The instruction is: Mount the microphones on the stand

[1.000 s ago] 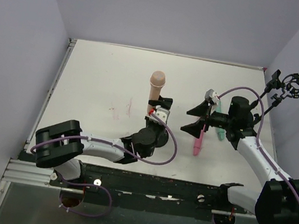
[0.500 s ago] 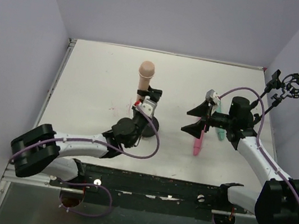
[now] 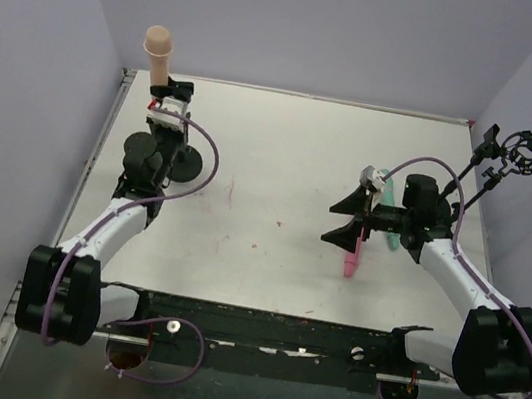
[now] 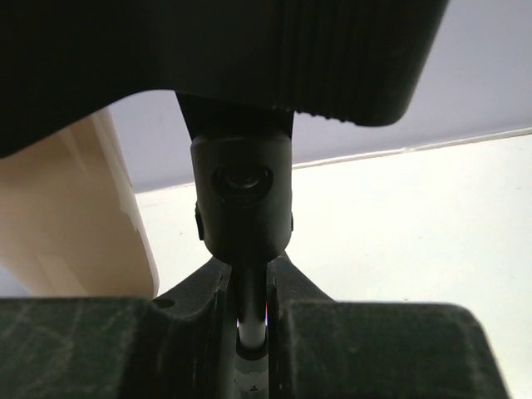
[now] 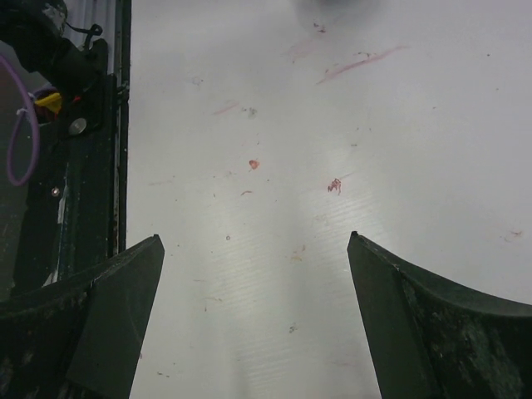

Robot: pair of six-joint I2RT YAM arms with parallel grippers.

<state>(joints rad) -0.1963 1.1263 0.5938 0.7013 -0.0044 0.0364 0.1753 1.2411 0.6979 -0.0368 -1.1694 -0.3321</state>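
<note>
Left tool [image 3: 167,91]: clenched on the thin black pole of a stand that holds the peach microphone [image 3: 159,44].
Peach microphone: upper left of the top view, lifted off the desk [image 3: 284,152], rounded head uppermost against the back wall, near upright with a slight lean. In the left wrist view its pale body fills the left edge.
Left arm: stretched along the left side of the desk toward the far left corner.
Right tool: [image 3: 328,223] released, jaws spread wide, nothing between them; the wrist view shows only bare, red-smudged desk in the gap.
Pink microphone [image 3: 350,262]: lying on the desk right of centre, partly under the right tool.
Teal microphone [image 3: 392,242]: on the desk just right of the pink one, mostly hidden by the right arm.
Other stand: upper right corner, black, with a ring-shaped cradle on top; the teal microphone lies close by.
</note>
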